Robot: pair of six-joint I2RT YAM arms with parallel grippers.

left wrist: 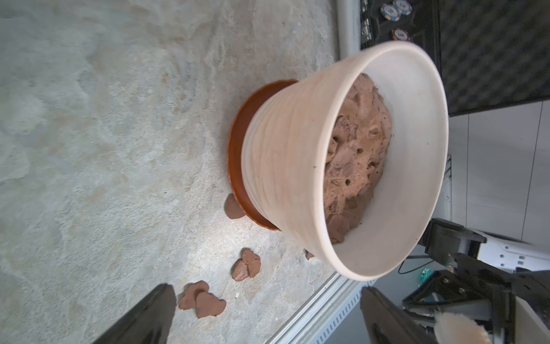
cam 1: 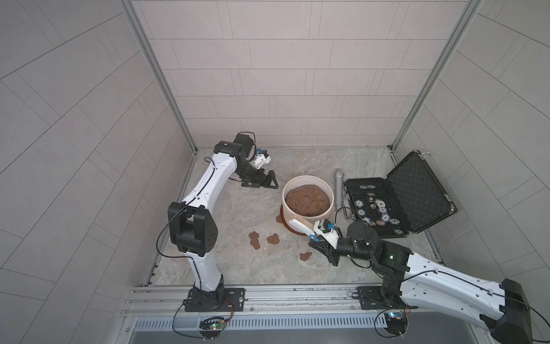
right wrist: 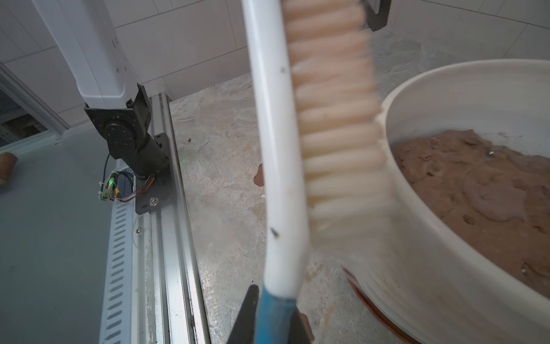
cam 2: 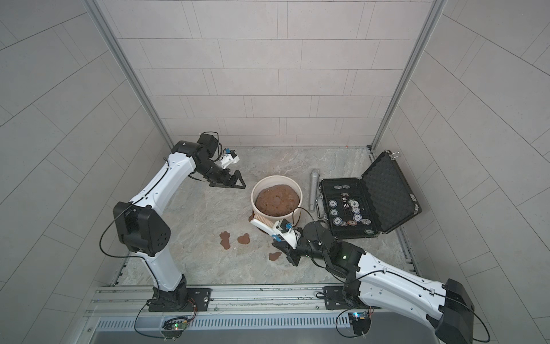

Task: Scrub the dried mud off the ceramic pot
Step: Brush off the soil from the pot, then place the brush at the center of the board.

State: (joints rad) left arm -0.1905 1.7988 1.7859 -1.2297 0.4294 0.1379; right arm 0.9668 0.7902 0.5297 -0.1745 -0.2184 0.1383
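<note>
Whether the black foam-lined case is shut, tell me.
No, the black foam-lined case lies open, its lid raised and poker chips showing inside.

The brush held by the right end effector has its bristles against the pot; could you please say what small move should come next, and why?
Probably a short downward stroke along the wall of the pot toward the saucer. The right end effector is shut on the brush, its bristles lie against that wall near the rim, and a mud patch sits by the saucer.
</note>
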